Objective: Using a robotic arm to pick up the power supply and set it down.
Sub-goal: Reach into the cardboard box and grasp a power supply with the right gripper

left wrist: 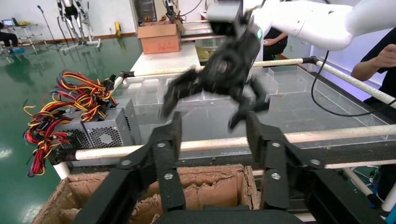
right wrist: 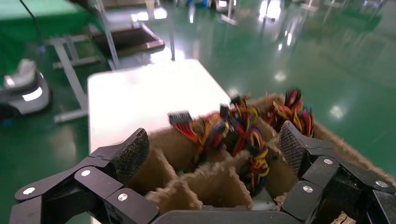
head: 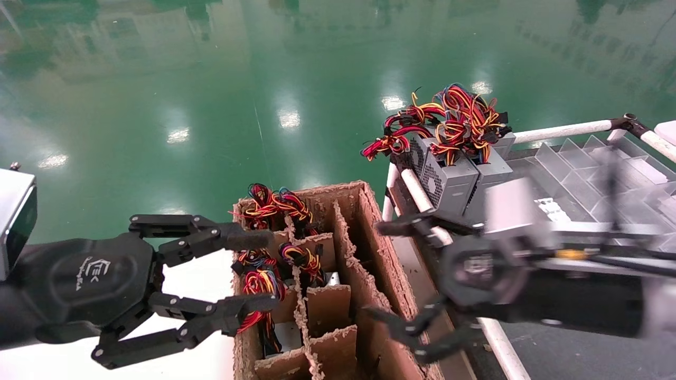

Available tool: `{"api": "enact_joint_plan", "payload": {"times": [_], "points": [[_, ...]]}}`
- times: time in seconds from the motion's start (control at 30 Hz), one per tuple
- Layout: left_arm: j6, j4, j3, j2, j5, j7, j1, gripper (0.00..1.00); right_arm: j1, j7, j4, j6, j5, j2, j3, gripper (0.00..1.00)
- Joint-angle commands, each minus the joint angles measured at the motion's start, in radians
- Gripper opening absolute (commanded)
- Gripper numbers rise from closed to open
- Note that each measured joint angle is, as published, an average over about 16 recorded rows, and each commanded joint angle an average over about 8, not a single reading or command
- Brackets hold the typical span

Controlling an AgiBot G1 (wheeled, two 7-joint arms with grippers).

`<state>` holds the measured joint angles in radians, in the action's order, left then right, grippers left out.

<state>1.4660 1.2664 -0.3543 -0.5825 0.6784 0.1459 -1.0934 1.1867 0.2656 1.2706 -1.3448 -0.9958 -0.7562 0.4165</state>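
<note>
the left gripper (head: 253, 272) hangs at the left edge of a divided cardboard box (head: 369, 221), its black fingers partly open and holding nothing, the upper fingertip near the wire bundles in the box's left cells. inside those cells sit several power supplies, seen mostly as red, yellow and black wire bundles (head: 264, 274); the cells on the box's right side show only cardboard dividers. the right gripper (head: 393, 272), blurred in the head view, hovers over the box's right wall, fingers wide apart and empty; its wrist view looks down between its fingers (right wrist: 130, 154) onto the wired cells. farther right, at least three grey power supplies (head: 457, 182) with honeycomb grilles stand side by side at the far left corner of a rack with white rails (head: 560, 131), touching each other, wires bunched on top, well apart from both grippers.
</note>
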Motion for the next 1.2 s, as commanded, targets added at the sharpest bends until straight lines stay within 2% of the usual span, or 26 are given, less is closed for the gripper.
{"api": "enact_joint_plan", "payload": {"times": [0.03, 0.23, 0.63, 0.97, 1.2], "points": [[0.0, 0.0, 0.0, 0.0, 0.0, 0.0, 0.0, 1.0, 0.022, 0.008, -0.01, 0.025, -0.056, -0.04, 0.032, 1.0], [0.0, 0.0, 0.0, 0.0, 0.0, 0.0, 0.0, 1.0, 0.083, -0.01, -0.056, 0.046, -0.161, -0.121, 0.09, 1.0], [0.0, 0.0, 0.0, 0.0, 0.0, 0.0, 0.0, 1.0, 0.096, -0.014, -0.073, 0.063, -0.212, -0.153, 0.117, 1.0], [0.0, -0.001, 0.0, 0.0, 0.0, 0.0, 0.0, 1.0, 0.147, 0.008, -0.162, 0.109, -0.346, -0.312, 0.212, 1.0], [0.0, -0.001, 0.0, 0.0, 0.0, 0.0, 0.0, 1.0, 0.189, 0.016, -0.274, 0.104, -0.38, -0.419, 0.255, 1.0]]}}
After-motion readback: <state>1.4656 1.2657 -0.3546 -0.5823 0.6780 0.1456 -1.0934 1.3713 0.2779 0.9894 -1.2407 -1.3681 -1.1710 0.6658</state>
